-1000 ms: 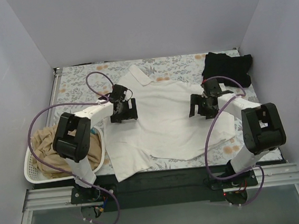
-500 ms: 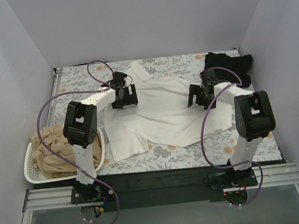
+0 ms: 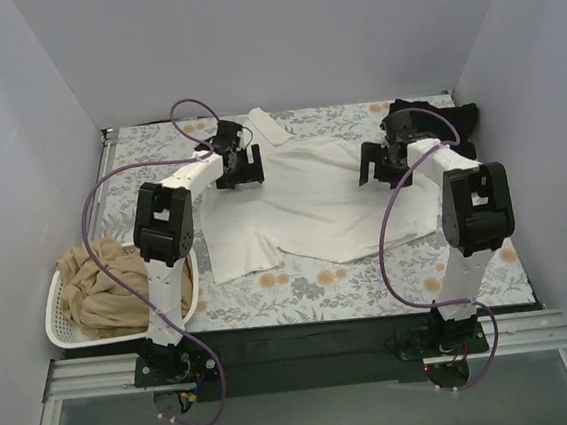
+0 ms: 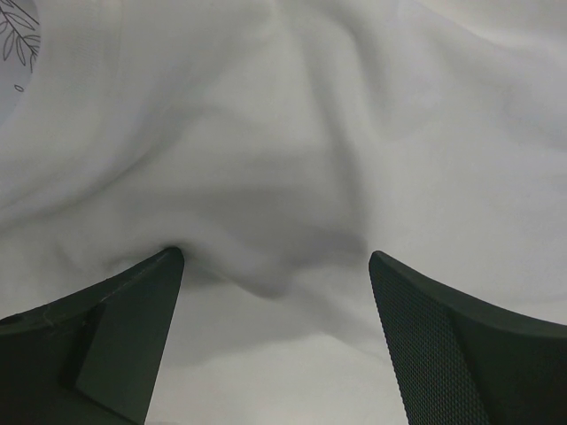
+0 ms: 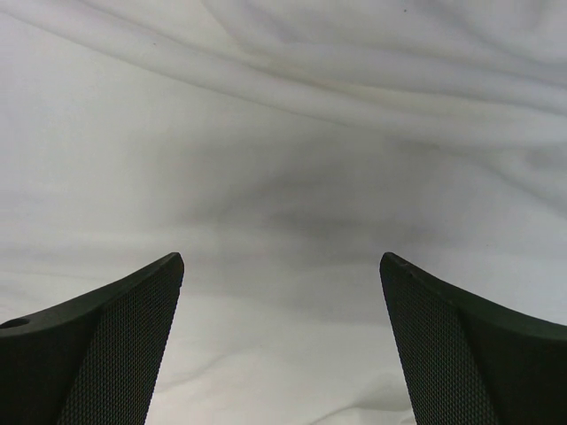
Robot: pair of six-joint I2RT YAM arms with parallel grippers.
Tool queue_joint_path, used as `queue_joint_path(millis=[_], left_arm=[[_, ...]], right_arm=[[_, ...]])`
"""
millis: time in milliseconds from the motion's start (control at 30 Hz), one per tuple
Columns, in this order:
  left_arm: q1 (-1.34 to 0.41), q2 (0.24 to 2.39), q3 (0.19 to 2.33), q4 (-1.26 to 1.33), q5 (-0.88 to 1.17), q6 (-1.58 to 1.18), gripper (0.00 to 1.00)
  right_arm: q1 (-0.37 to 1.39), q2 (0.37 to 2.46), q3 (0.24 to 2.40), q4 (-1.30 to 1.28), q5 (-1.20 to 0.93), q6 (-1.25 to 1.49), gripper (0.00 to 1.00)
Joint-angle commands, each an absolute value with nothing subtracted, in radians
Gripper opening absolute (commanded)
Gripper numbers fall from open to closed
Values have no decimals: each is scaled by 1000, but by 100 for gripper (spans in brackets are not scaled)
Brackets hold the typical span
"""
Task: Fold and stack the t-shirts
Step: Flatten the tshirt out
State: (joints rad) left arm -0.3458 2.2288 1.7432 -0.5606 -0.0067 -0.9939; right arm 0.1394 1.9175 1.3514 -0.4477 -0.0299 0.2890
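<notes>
White walls are enclosing a floral-covered table (image 3: 301, 286). The white shirt (image 3: 312, 200) is lying spread across its middle, collar at the left side. The left gripper (image 3: 239, 167) is hovering at the shirt's left shoulder, the right gripper (image 3: 385, 166) near its hem. Both have their fingers spread wide over white cloth, pinching nothing. The black shirt (image 3: 456, 121) is sitting in the far right corner. The tan shirt (image 3: 95, 286) is lying bunched in the basket (image 3: 59, 335) at near left.

Plain pale walls (image 3: 266, 33) on 3 sides; floral-print table cover (image 3: 147, 155), prob. cloth.
</notes>
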Motion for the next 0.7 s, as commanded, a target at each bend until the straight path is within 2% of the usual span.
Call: queue_joint_path(millis=[0,233,433,667], left_arm=[[-341,2116,1750,-584,31,-971,86],[-341,1889,1620,-551,52,-979,88],[-341,1711,1396,-477,63,-997,88],[-341,1556,1186,-397,45,-1002,88]], right_arm=[[137,1781,1358,-471,-37,236,98],[129,1491,1154,-567,106,271,98],[74,1320,919,-587,74,382,96],[-23,1244,786,-585,12,462,93]])
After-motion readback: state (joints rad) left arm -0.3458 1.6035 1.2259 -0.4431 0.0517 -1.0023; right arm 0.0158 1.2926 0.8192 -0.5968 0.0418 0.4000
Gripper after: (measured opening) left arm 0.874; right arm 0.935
